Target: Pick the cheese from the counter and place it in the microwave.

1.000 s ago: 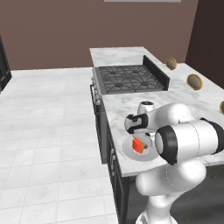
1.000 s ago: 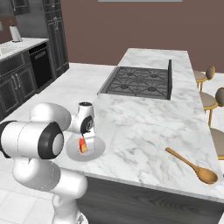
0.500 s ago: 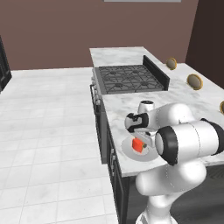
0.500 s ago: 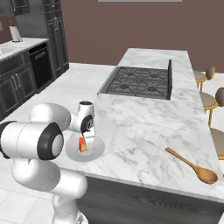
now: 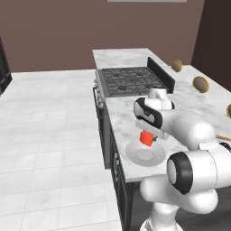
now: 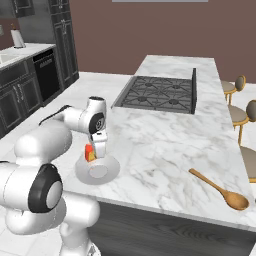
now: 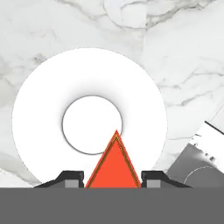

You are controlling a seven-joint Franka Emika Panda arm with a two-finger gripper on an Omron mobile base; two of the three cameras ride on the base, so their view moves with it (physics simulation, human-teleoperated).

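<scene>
The cheese (image 5: 145,137), a small red-orange wedge, hangs just above a white plate (image 5: 131,151) near the front edge of the marbled counter (image 5: 198,103). My gripper (image 5: 147,134) is shut on it and points down. From the right side the cheese (image 6: 89,152) shows beside the fingers, over the plate (image 6: 112,170). In the hand view the wedge (image 7: 114,164) sits pinched between my two dark fingertips (image 7: 70,178), with the plate (image 7: 43,113) below it. The microwave is out of view.
A black gas cooktop (image 6: 157,92) is set into the counter behind the plate. A wooden spoon (image 6: 220,189) lies at the counter's right front. Round-backed stools (image 6: 240,115) stand along the counter's right side. Dark cabinets (image 6: 30,85) line the left wall beyond the tiled floor.
The jaws have closed on the cheese. The wedge has since risen a little off the plate with the hand.
</scene>
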